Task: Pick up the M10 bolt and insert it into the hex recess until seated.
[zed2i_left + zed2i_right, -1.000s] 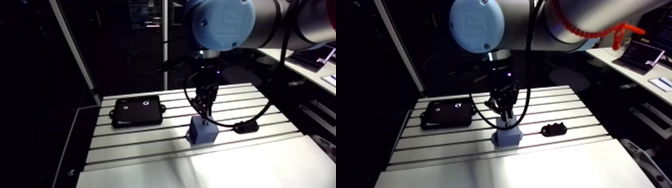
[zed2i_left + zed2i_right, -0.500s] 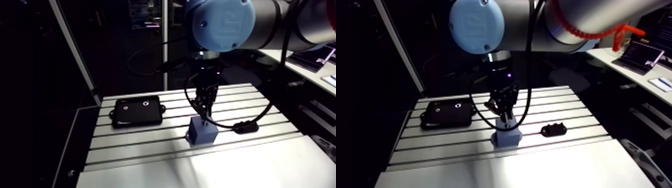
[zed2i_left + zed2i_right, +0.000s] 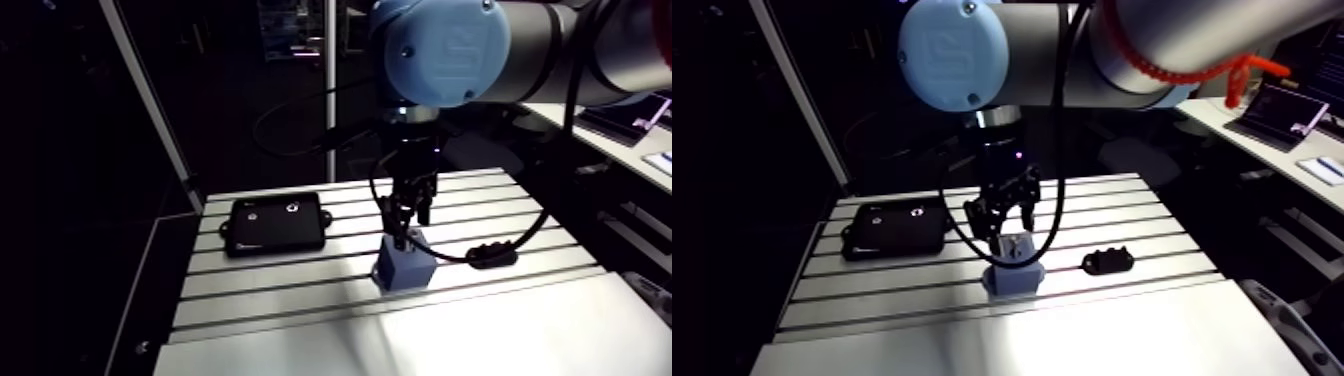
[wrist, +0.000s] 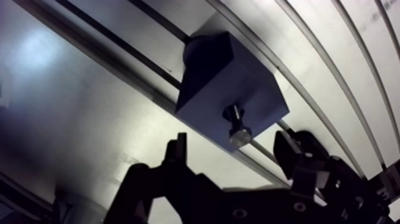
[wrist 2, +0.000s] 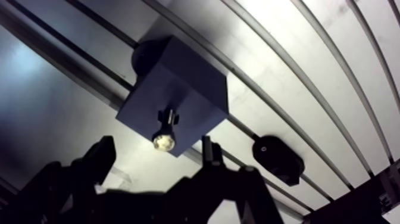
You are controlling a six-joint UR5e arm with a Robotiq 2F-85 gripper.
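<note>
Since the gripper is spread wide w/ nothing held, risks are read across the arm view. At left, the black plate is well clear. Centre: the M10 bolt is stood in the blue block, shank showing (perhaps not fully seated). It could be clipped and tilted by a finger if the wrist were moved sideways. At right, the small black part is near, prob. unaffected.

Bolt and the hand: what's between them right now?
Nothing. In the wrist view the bolt stands in the blue block, and the hand is open, its fingers apart on either side, the gaps bare.
</note>
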